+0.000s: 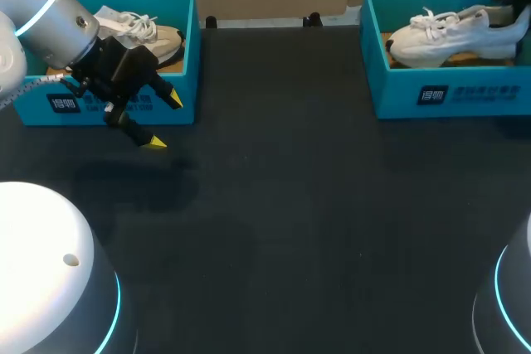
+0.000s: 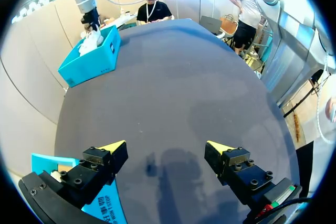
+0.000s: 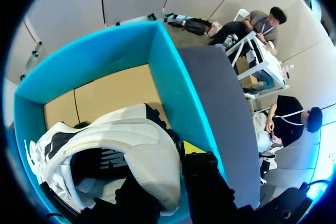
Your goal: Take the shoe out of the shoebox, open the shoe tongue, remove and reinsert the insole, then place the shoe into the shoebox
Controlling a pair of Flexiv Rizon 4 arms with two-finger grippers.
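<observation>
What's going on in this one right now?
The right gripper is down inside the right shoebox, at the heel of the white shoe that lies in it; whether it has a grip is unclear. The left gripper hangs open over the table in front of the left shoebox, which holds a second shoe.

The silver left arm (image 1: 46, 6) carries a glowing cyan ring. The left gripper (image 2: 167, 148) is black and screw-studded, with yellow wedge tips. At seven o'clock a white dome (image 1: 41, 254) bears a cyan band.
</observation>
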